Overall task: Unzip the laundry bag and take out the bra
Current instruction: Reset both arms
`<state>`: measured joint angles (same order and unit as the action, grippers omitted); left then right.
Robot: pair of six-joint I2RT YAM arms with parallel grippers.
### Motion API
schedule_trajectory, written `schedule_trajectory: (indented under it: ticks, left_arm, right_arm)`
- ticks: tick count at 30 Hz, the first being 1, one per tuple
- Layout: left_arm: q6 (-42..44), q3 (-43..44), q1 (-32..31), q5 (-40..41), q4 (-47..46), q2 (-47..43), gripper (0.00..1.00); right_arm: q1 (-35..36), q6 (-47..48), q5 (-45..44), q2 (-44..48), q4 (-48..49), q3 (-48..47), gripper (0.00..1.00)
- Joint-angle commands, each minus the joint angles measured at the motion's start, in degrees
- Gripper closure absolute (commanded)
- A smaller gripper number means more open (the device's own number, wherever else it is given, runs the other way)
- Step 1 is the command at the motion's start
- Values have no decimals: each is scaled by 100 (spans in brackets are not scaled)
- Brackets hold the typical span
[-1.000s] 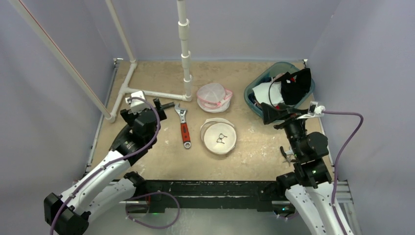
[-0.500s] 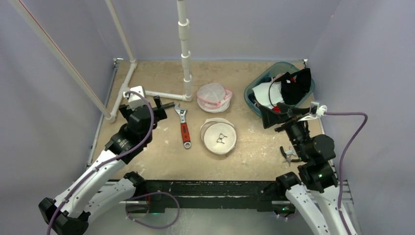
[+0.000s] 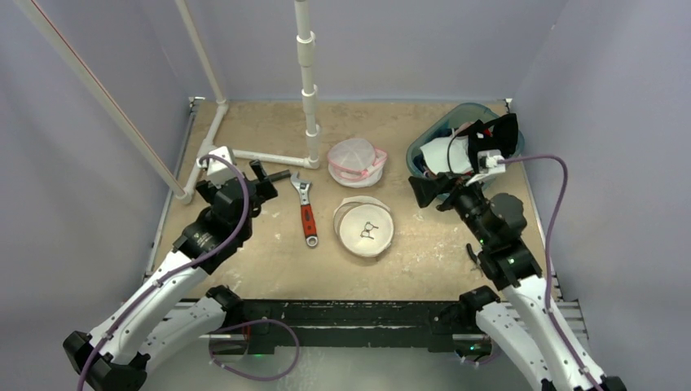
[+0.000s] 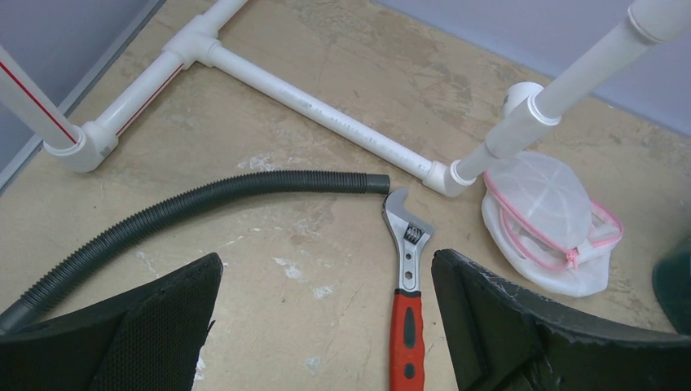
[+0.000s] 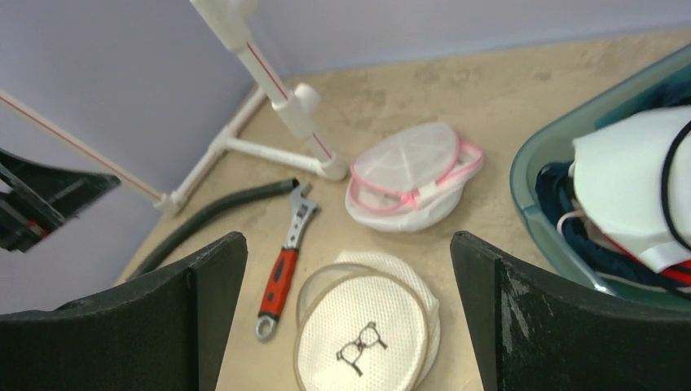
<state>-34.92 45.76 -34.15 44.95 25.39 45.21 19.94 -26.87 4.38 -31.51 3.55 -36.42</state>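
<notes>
Right gripper (image 3: 429,191) has swung left, jaws wide; left gripper (image 3: 262,181) jaws wide. Laundry bag (image 3: 355,161) right of wrench (image 3: 305,211), long axis left-right, pink zip edge nearside.

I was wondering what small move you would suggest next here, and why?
Probably ease the right gripper down toward the pink-trimmed mesh bag, aiming for its zipper pull. Both grippers stand open and hold nothing, the bag appears zipped shut, and the right wrist view has it out beyond its fingers. The left gripper is over by the wrench.
</notes>
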Motion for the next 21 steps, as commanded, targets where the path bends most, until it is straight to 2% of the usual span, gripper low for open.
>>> schedule_trajectory:
  ticks: [1,9,16,19,21]
  left_arm:
    - [4,58,-21,-50,-94,-131,1]
    - [179,-3,-59,97,-90,-181,1]
    - [55,-135,-76,296,-196,-73,1]
    - [-17,-517,-100,618,-661,-12,1]
    - [849,-1093,-110,580,-1592,65,1]
  right_arm:
    - [36,152,533,-292,525,-159,2]
    - [36,-292,74,-207,839,165,2]
    - [34,-1973,-916,190,1214,753,2]
    - [38,-1262,-1306,26,1473,742,2]
    - [33,-942,-1886,-360,980,305,2]
